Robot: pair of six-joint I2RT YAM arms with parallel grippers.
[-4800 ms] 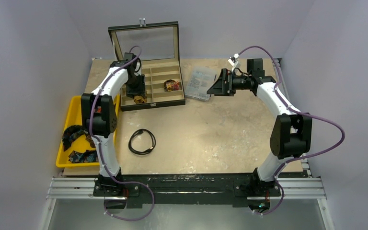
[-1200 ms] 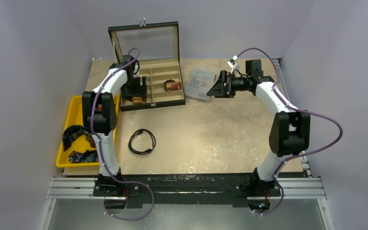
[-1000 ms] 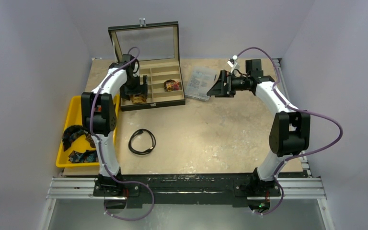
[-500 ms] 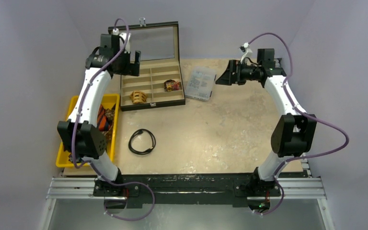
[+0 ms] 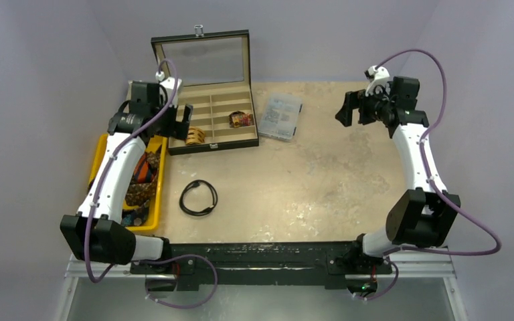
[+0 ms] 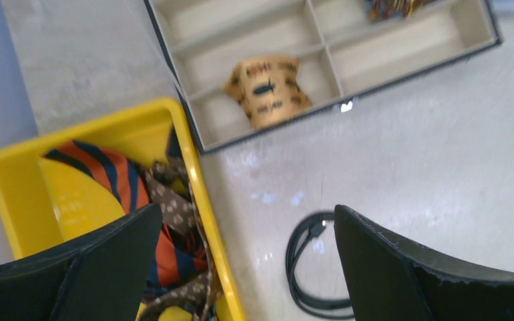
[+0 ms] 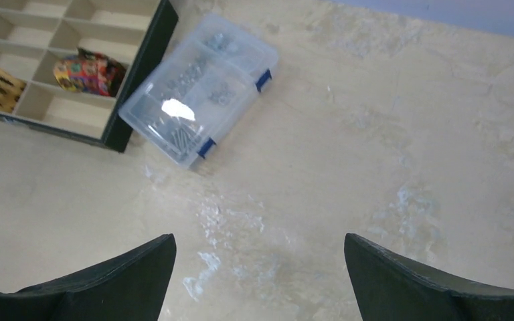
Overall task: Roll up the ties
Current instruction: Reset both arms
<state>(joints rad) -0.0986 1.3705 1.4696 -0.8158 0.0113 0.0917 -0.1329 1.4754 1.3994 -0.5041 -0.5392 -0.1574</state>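
Left wrist view: left gripper (image 6: 246, 214) jaws wide apart, empty, over yellow bin (image 6: 197, 180) edge. Orange-striped tie (image 6: 97, 164) lies tangled with brown-spotted tie (image 6: 177, 217) inside; best pinch one free end, lift slowly. Beyond, tan roll (image 6: 268, 90) sits in case (image 6: 401, 40). Right wrist, unlike left, shows right gripper (image 7: 260, 241) spread, empty, and clear box (image 7: 197, 100).

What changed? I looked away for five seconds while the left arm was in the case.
The left gripper released the rolled tan-gold spotted tie into the near-left slot of the black compartment case and drew back leftward. The right gripper swung away rightward. Both are open. The multicoloured rolled tie, clear plastic box and black cable loop stayed put.
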